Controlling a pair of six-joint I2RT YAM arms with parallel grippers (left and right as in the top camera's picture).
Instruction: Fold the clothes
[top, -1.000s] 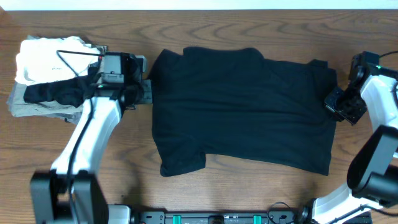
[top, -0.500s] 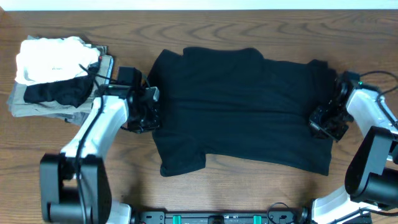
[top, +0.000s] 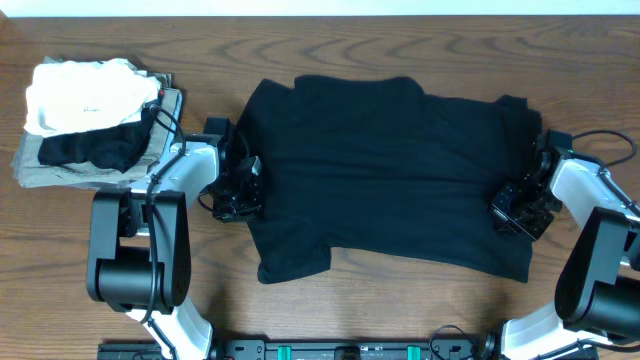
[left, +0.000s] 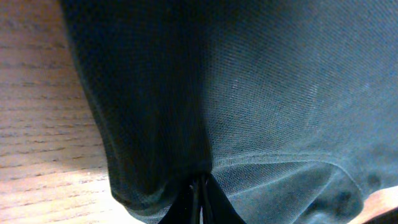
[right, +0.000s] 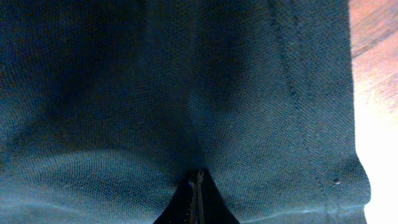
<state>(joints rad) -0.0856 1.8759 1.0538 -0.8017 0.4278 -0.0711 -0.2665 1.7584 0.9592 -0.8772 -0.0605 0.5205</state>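
"Overhead view first: where is the garment?"

"The soft black short-sleeved T-shirt (top: 390, 180) lies spread flat in the middle of the brown wooden table (top: 400, 315). It is well apart from the stack of white and grey folded garments (top: 80, 95) at the far left. The left gripper (top: 238, 195) sits on its left edge and the right gripper (top: 518, 208) on its right edge, each about halfway along the side."

"Left wrist view: has it got a hold?"

"No. The two fingers meet in a thin dark wedge at the bottom of the picture. They are closed, with no cloth between them. Bare wood shows to one side."

"Right wrist view?"

"Much the same. The jaws are pressed together on the fabric beside a stitched seam, and they pinch nothing."

"So neither edge is pinched, and I'd judge opening both grippers comes next. How would a lift and fold be done?"

"Raise both sides together to equal height, and only enough to clear the wood. Keep the span gently taut so the soft cloth doesn't sag. Carry it on parallel paths and line up the edges. Release only once the fabric rests. The near left sleeve (top: 295, 262) could trail, so watch it."
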